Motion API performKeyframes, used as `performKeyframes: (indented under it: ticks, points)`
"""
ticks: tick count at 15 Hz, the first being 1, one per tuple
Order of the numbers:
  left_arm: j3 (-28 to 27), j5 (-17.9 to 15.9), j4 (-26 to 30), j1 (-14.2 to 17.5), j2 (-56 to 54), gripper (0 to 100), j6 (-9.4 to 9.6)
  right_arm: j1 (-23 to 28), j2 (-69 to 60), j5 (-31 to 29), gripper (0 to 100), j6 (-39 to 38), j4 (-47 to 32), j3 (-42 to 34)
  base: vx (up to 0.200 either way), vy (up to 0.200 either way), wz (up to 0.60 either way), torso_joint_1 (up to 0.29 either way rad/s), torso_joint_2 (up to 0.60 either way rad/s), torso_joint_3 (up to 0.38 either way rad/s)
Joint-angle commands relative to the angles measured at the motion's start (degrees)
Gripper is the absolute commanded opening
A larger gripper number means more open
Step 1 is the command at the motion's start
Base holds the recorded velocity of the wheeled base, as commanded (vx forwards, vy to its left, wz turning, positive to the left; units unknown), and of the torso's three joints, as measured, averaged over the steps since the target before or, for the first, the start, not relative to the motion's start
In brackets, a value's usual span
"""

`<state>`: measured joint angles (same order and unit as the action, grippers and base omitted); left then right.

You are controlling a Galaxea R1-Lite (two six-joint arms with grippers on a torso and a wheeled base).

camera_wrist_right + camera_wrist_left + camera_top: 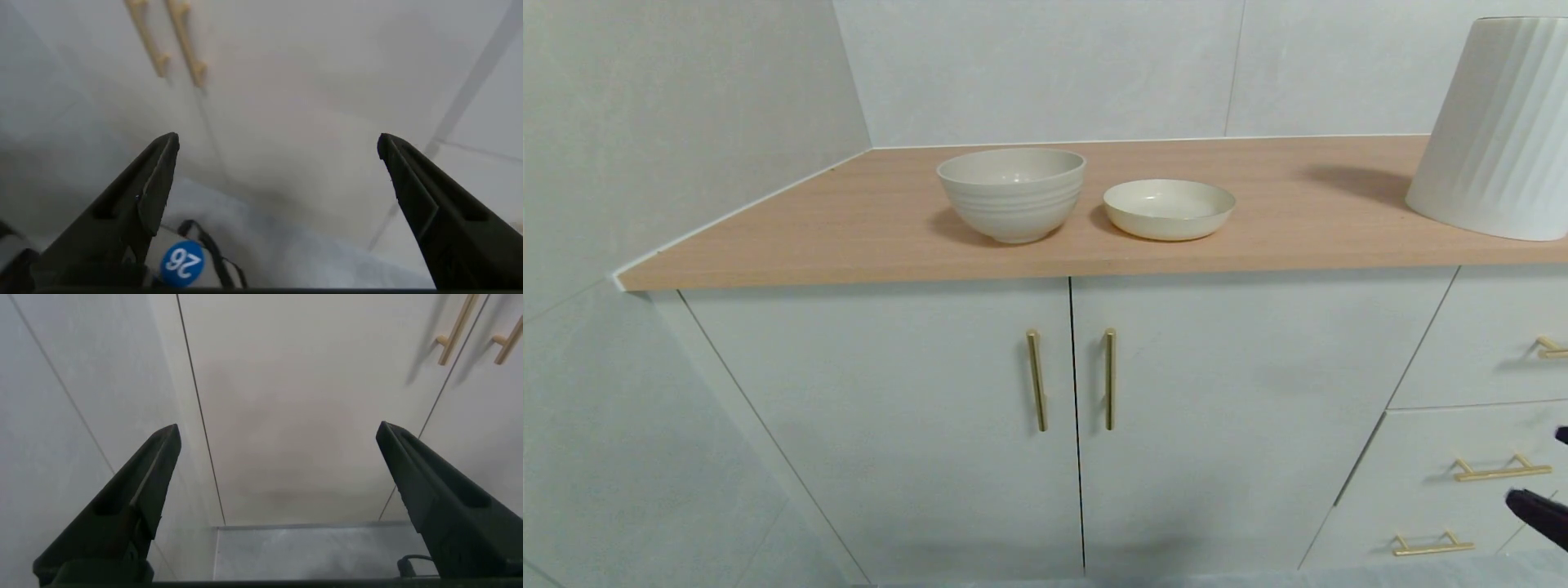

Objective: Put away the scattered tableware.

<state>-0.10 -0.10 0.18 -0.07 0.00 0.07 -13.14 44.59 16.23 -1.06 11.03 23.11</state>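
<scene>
A deep ribbed cream bowl (1013, 193) stands on the wooden countertop (849, 220), left of a shallow cream dish (1169, 208). The two sit close together without touching. My left gripper (278, 437) hangs low before the white cabinet door (310, 416), open with nothing between its fingers. My right gripper (278, 145) is open too, facing the lower cabinet front, its dark tip (1539, 510) at the lower right of the head view. Both grippers are well below the counter and far from the bowls.
Two cabinet doors with vertical gold handles (1036, 380) (1109, 378) sit under the counter. Drawers with gold pulls (1501, 469) are at right. A tall white ribbed container (1499, 131) stands at the counter's right end. Tiled walls close the left side and the back.
</scene>
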Motion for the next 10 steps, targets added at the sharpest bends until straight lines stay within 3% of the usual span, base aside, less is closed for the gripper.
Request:
performKeyframes:
  ticks: [1, 5, 10]
  points:
    - [0.0, 0.0, 0.0, 0.0, 0.0, 100, 0.01, -9.1, 18.5, -0.4, 100, -1.8, 0.0, 13.0, 0.0, 0.0, 0.0, 0.0, 0.0, 0.0]
    - [0.0, 0.0, 0.0, 0.0, 0.0, 100, 0.01, -17.7, 30.5, -1.9, 100, -3.9, -6.9, 25.6, 0.0, 0.0, 0.0, 0.0, 0.0, 0.0]
    - [0.0, 0.0, 0.0, 0.0, 0.0, 100, 0.01, -25.4, 36.4, -1.6, 100, -11.4, -5.0, 26.8, 0.0, 0.0, 0.0, 0.0, 0.0, 0.0]
